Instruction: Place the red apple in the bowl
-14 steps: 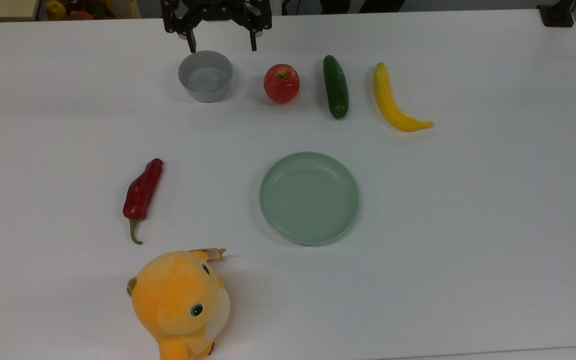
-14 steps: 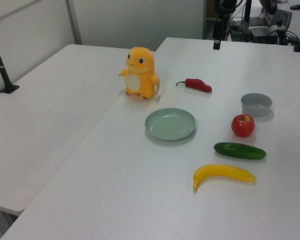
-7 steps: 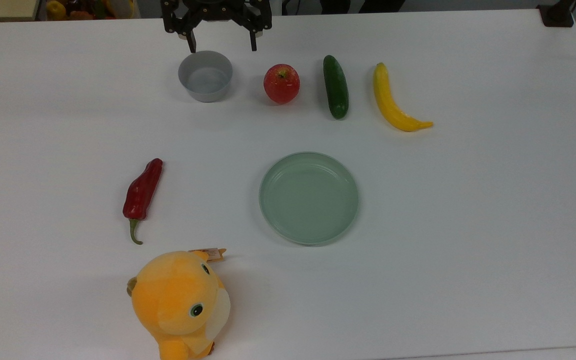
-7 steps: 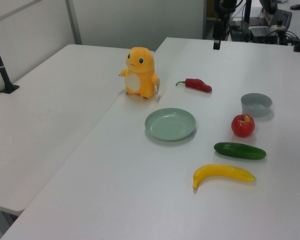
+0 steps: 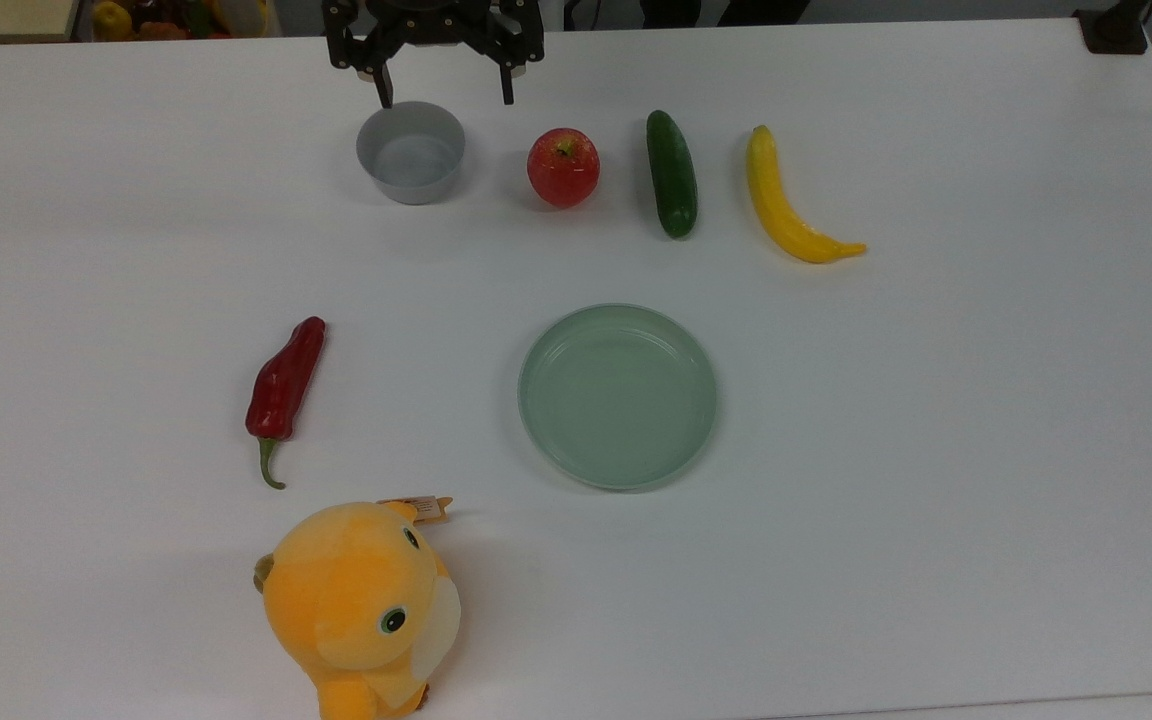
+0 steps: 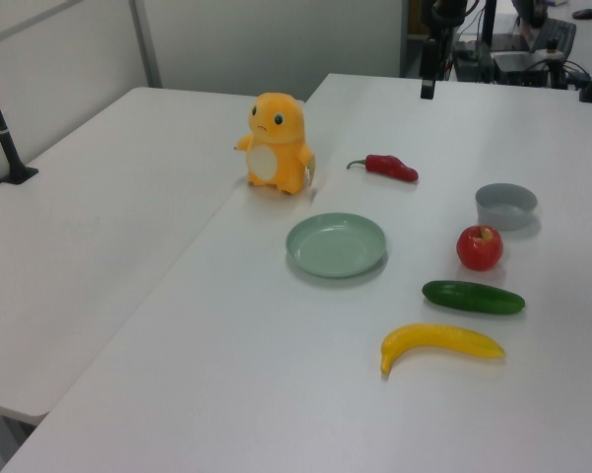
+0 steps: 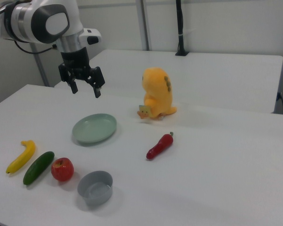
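Note:
The red apple point(image 5: 563, 167) point(image 6: 480, 247) point(image 7: 62, 169) rests on the white table, stem up. It lies between the light-grey bowl point(image 5: 406, 192) point(image 6: 502, 217) point(image 7: 92, 195) and a cucumber. The bowl stands upright and empty, about one apple's width from the apple. My gripper point(image 5: 446, 96) point(image 7: 86, 91) is open with nothing between its fingers. It hangs in the air well above the table. In the top view it sits at the far edge, just beyond the bowl and the apple.
In the top view, a green cucumber point(image 5: 672, 173) and a yellow banana point(image 5: 786, 200) lie to the apple's right. A pale-green plate point(image 5: 681, 455) sits mid-table, a red chili pepper point(image 5: 284, 385) to its left, an orange plush toy point(image 5: 361, 605) near the front edge.

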Motion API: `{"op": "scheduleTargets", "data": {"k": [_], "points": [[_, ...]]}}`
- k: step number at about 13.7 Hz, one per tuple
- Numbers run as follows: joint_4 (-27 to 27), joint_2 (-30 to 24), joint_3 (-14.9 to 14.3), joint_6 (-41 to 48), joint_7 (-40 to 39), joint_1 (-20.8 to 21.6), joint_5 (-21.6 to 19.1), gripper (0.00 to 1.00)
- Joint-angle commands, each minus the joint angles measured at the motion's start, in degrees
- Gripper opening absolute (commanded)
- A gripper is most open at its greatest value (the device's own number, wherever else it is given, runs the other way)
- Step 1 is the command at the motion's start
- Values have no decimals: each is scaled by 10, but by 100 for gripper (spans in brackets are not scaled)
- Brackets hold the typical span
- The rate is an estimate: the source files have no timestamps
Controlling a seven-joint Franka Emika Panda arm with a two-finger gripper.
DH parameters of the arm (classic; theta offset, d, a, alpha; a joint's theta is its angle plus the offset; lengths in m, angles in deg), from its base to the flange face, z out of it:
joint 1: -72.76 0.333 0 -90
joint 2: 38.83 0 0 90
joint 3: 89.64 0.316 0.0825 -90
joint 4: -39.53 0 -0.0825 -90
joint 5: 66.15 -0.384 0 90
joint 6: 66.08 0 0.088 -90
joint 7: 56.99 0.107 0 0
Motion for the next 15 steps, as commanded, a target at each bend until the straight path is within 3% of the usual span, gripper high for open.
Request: {"op": "scheduleTargets", "data": {"k": [1,6,8,10,13,15], "points": [[-5,5,-4,-8,-12,1,-11,100],[-1,0,-5,36,-18,5,-2,100],[9,-5,-5,99,-112,5,-2,100],[14,-6,-4,141,-142,7,-2,100],[94,-16,-4,139,-142,52,4,100],[120,-21,-4,138,-142,62,5,100]]}}
